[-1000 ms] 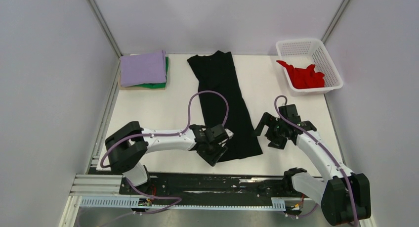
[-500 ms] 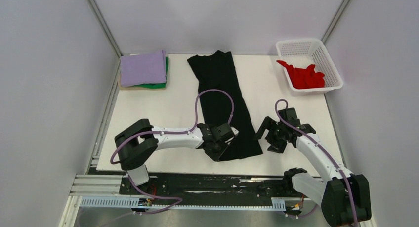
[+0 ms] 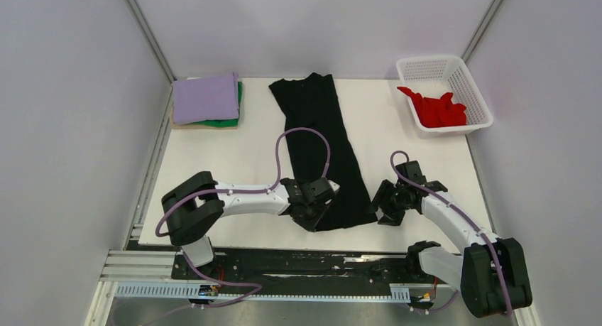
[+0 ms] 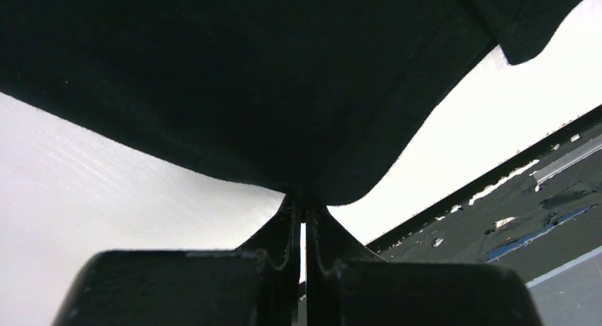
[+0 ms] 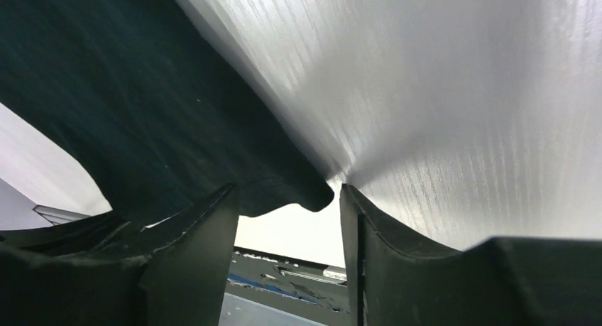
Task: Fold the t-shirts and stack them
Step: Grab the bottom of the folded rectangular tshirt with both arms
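From above, the black t-shirt (image 3: 321,145) lay as a long narrow strip down the middle of the table (image 3: 227,163), running from 12 o'clock toward 6 o'clock. The left gripper (image 3: 317,207) sat on the strip's near corner at 7 o'clock, and the right gripper (image 3: 378,204) was at the near corner at 5 o'clock. At 10 o'clock a folded lilac t-shirt (image 3: 206,97) lay on top of a green t-shirt (image 3: 221,123). At 2 o'clock a red t-shirt (image 3: 436,110) lay crumpled in the white basket (image 3: 428,60).

In the left wrist view, the left gripper (image 4: 304,207) had its fingers pressed together, pinching the hem of the black t-shirt (image 4: 241,77), which spread up and away from the tips over the table (image 4: 99,198).

In the right wrist view, the right gripper (image 5: 287,192) had its fingers spread, with a gap between them. The corner of the black t-shirt (image 5: 142,113) lay in that gap, its tip close to the finger at 3 o'clock, and the table (image 5: 440,99) filled the side at 3 o'clock.
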`<state>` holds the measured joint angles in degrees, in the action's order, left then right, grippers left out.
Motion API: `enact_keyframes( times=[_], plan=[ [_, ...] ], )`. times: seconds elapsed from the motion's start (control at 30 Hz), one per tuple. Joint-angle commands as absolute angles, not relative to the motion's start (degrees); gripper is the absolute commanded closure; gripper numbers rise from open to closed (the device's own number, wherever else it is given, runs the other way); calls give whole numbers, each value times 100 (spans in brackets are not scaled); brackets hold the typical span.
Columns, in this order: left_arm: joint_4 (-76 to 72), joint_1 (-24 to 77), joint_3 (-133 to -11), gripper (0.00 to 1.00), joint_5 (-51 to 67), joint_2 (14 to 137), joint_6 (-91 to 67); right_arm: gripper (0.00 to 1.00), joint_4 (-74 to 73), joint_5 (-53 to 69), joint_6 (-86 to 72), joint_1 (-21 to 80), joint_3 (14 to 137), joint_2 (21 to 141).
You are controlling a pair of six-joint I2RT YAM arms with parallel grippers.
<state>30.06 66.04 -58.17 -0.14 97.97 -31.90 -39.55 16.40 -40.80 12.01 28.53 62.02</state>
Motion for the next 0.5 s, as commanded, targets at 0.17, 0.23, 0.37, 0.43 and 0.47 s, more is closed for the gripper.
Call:
enact_keyframes(
  times=[0.17,0.23,0.37,0.43,0.47],
  plan=[
    [3393,6640,-5320,100,-165,9677,-3619,60,-3462,1597,-4249,1491,2621,6354],
    [3391,6644,-5269,100,-189,9632,-3628,60,-3378,1607,-4226,1540,2605,6329],
    [3398,6649,-5199,100,-252,9556,-3684,60,-3417,1385,-4285,1577,2592,6346],
    [3399,6645,-5158,100,-255,9535,-3727,60,-3435,1315,-4390,1575,2574,6386],
    [3400,6645,-5141,100,-248,9521,-3736,60,-3456,1258,-4464,1573,2555,6397]
  ],
)
